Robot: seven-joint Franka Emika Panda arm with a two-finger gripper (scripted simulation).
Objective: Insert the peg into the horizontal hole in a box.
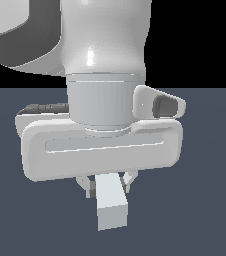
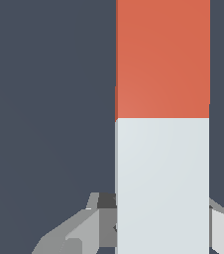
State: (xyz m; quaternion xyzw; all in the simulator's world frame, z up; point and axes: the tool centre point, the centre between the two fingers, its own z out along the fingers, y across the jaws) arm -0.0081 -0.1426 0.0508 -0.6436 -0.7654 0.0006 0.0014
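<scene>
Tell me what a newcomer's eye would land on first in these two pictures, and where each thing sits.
In the exterior view the big white gripper fills the middle of the frame, with the pale end of the peg jutting out below it between the fingers. In the wrist view the peg dominates: a broad bar, orange-red on its far half and white where the fingers flank it, over a plain dark blue-grey floor. No box shows in either view.
</scene>
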